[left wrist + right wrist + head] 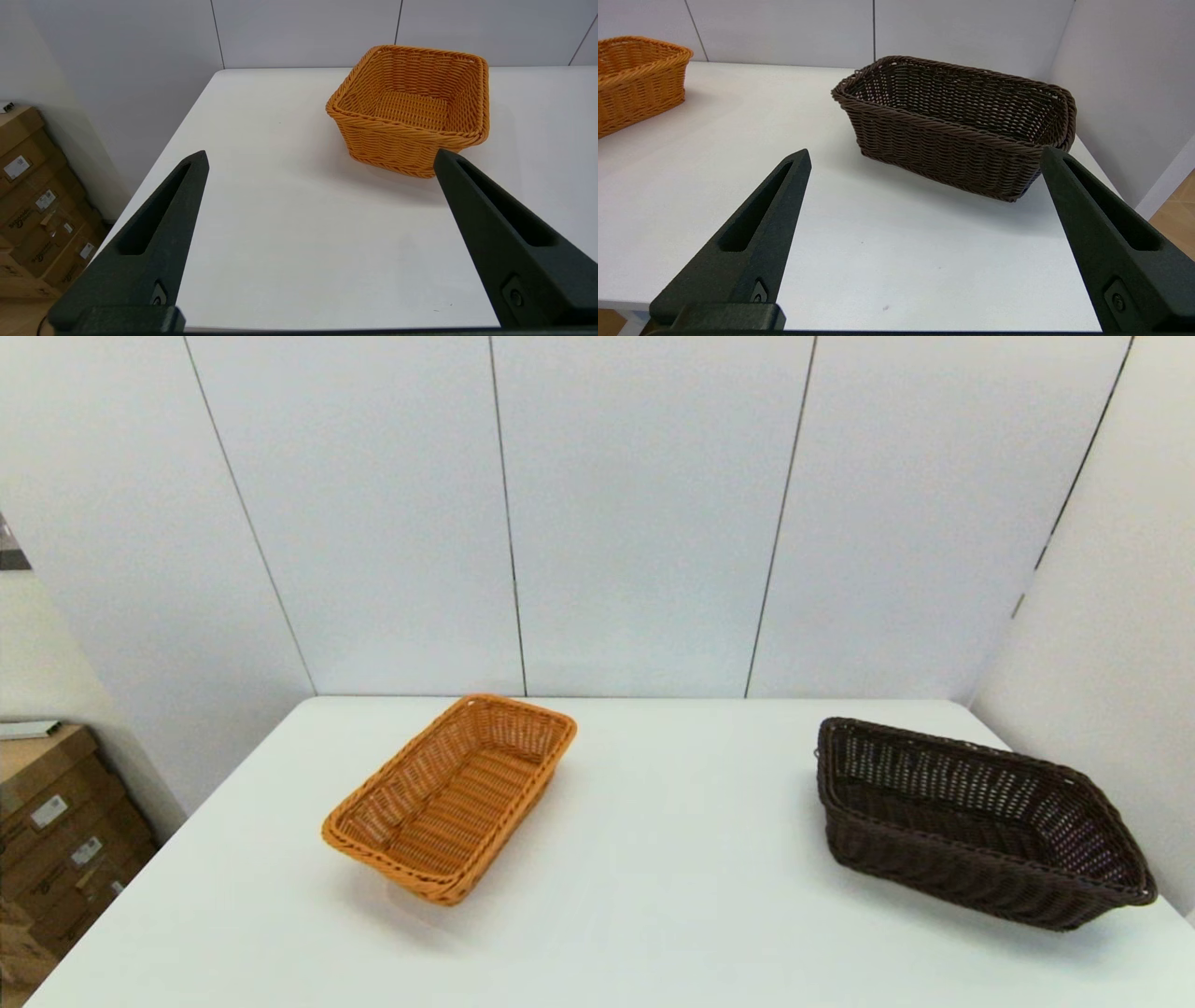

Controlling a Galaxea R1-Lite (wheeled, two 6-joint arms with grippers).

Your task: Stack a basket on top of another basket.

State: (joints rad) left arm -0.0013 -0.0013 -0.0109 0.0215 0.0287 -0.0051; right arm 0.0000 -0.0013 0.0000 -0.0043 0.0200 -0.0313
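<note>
The dark brown basket (980, 821) (957, 123) sits empty on the table's right side, close to the right edge. The orange-tan basket (453, 795) (411, 109) rests empty left of centre; its end also shows in the right wrist view (637, 79). My left gripper (320, 156) hangs open near the table's front left, short of the orange-tan basket, holding nothing. Over the front right of the table my right gripper (924, 154) is open too, short of the dark brown basket. Neither arm shows in the head view.
The white table (672, 896) is walled by white panels at the back and right. Cardboard boxes (56, 821) are stacked on the floor beyond the table's left edge.
</note>
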